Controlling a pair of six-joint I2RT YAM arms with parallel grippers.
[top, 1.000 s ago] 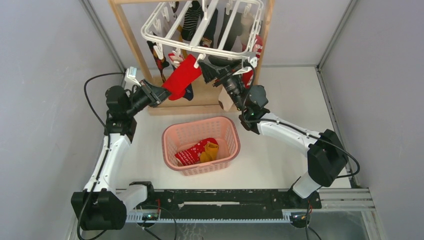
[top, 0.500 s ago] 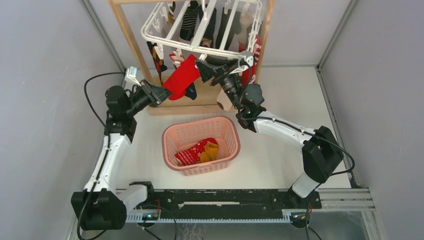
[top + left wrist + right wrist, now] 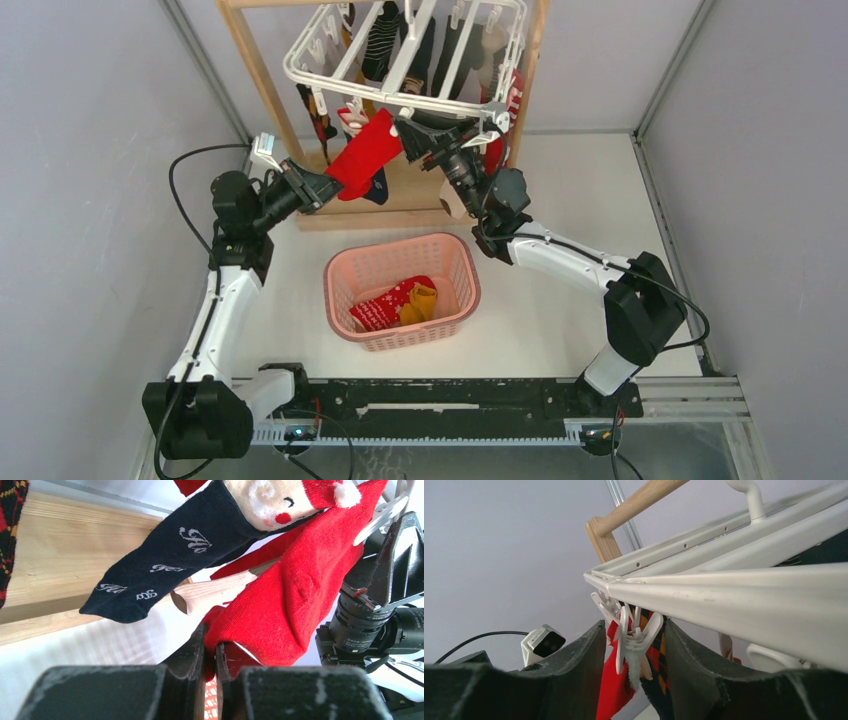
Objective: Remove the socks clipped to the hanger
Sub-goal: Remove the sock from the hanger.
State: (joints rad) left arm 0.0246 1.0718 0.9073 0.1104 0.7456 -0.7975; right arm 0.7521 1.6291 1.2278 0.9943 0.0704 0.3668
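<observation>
The white hanger (image 3: 440,100) hangs from the wooden stand with several socks clipped under it. A plain red sock (image 3: 365,155) stretches from a front clip down to my left gripper (image 3: 322,190). In the left wrist view that gripper (image 3: 210,640) is shut on the red sock (image 3: 290,595) at its lower edge. My right gripper (image 3: 410,130) is raised under the hanger's front bar (image 3: 734,605). It (image 3: 635,625) is open, with the white clip (image 3: 636,642) holding the red sock between its fingers; a gap shows on each side. A navy Santa sock (image 3: 175,555) hangs beside.
A pink basket (image 3: 400,240) sits mid-table, holding a red patterned sock (image 3: 385,305) and a yellow one (image 3: 420,298). The wooden stand's post (image 3: 262,80) and base board (image 3: 380,215) stand behind it. Grey walls close both sides.
My right gripper has stayed under the hanger's front bar at the red sock's clip, and its jaws have narrowed a little. The left gripper holds still.
</observation>
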